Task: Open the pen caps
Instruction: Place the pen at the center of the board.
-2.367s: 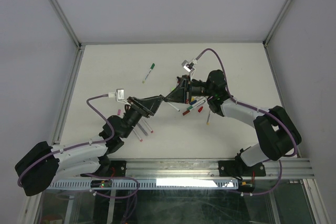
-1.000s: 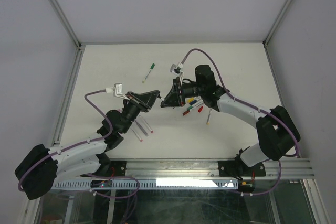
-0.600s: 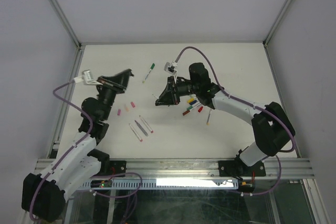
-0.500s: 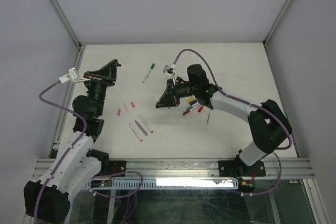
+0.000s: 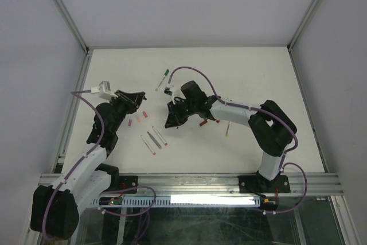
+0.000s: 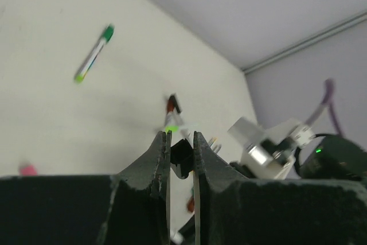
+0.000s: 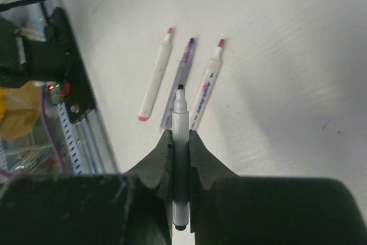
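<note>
The right pincer (image 7: pixel 180 135) was clenched on an uncapped white pen (image 7: pixel 181 113), its black tip projecting past the jaws and pointing toward three opened pens (image 7: pixel 184 73) lying side by side on the worktop (image 7: pixel 275 84). This alignment suggested the pen was meant for that row. The left pincer (image 6: pixel 179 137) was closed to a slit; whether it gripped a cap could not be told. Loose pink caps (image 5: pixel 137 118) lay left of centre, and a green-capped pen (image 5: pixel 163 80) lay capped at upper centre.
</note>
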Robot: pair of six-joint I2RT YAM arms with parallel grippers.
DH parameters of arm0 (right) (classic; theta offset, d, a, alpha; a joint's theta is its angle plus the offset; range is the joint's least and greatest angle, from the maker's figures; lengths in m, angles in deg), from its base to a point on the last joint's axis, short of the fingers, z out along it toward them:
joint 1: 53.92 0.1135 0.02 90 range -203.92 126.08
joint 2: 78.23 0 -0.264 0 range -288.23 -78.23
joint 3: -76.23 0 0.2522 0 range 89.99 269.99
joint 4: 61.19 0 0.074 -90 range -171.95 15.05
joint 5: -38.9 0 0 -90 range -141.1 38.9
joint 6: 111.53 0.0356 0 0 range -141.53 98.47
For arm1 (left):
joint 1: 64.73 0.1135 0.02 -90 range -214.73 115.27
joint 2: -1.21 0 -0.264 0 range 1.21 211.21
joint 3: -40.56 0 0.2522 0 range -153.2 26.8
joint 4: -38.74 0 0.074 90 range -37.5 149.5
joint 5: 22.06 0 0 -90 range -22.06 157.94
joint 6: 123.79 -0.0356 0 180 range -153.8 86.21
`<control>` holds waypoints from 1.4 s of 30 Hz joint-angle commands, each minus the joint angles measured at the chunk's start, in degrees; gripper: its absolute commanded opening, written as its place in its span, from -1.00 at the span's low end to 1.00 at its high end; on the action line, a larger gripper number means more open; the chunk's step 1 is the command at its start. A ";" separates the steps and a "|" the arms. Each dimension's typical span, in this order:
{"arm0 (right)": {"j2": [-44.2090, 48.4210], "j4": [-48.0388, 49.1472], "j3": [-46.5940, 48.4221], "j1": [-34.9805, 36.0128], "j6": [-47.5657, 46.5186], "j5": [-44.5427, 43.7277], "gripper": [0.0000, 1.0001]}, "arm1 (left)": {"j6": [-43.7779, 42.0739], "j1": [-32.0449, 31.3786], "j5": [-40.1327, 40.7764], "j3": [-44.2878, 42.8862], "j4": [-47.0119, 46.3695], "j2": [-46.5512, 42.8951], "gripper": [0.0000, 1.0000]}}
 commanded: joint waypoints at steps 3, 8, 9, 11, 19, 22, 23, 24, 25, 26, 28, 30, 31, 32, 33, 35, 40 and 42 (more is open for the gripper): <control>-4.95 -6.70 8.21 5.14 4.69 -21.90 -1.00 | 0.72 0.60 -6.78 2.61 4.72 6.08 -1.00; -7.49 -8.03 9.61 7.51 5.94 -27.08 -0.99 | 1.48 0.65 -3.27 1.57 9.25 8.62 -1.00; -7.93 -8.26 9.87 7.95 5.94 -27.66 -0.96 | 1.59 0.62 -2.86 1.68 9.54 8.75 -1.00; -8.80 -8.92 10.45 8.50 6.04 -27.93 -0.90 | 1.74 0.64 -2.42 2.18 9.54 8.78 -1.00; -11.30 -10.50 11.89 9.44 6.18 -29.52 -0.73 | 1.72 0.57 -2.08 2.61 9.20 8.99 -1.00; -12.06 -11.38 12.43 9.46 6.25 -30.02 -0.58 | 1.78 0.62 -2.58 2.88 8.65 9.55 -1.00; -12.28 -11.50 12.42 9.46 6.27 -30.06 -0.55 | 1.79 0.62 -2.73 2.90 8.51 9.73 -1.00; -12.46 -11.55 12.55 9.58 6.23 -29.98 -0.53 | 1.80 0.63 -2.83 2.89 8.44 9.89 -1.00; -12.60 -11.78 12.66 9.55 6.21 -29.90 -0.52 | 1.79 0.64 -2.99 2.88 8.47 9.94 -1.00; -12.76 -11.73 12.71 9.55 6.17 -29.78 -0.51 | 1.78 0.59 -2.93 2.88 8.48 9.94 -1.00; -13.00 -12.03 12.83 9.59 6.20 -29.45 -0.45 | 1.79 0.63 -2.95 2.92 8.48 9.88 -1.00; -13.02 -12.20 12.96 9.64 6.07 -29.15 -0.44 | 1.80 0.62 -2.84 3.00 8.48 9.90 -1.00; -12.96 -12.33 13.09 9.64 5.98 -28.89 -0.43 | 1.80 0.64 -2.89 2.97 8.49 9.98 -1.00; -12.87 -12.59 13.24 9.64 5.99 -28.53 -0.43 | 1.79 0.64 -2.84 3.05 8.45 10.09 -1.00; -12.72 -12.65 13.32 9.64 5.94 -28.41 -0.42 | 1.78 0.59 -2.87 2.96 8.44 10.24 -1.00; -12.57 -12.65 13.41 9.64 5.82 -28.23 -0.42 | 1.83 0.61 -2.92 2.89 8.40 10.55 -1.00; -11.48 -13.12 14.04 9.64 4.79 -26.81 -0.40 | 1.70 0.63 -3.48 2.47 8.29 11.23 -1.00; -10.53 -13.93 14.85 9.61 3.65 -25.31 -0.33 | 0.74 0.64 -4.33 2.23 8.01 11.75 -1.00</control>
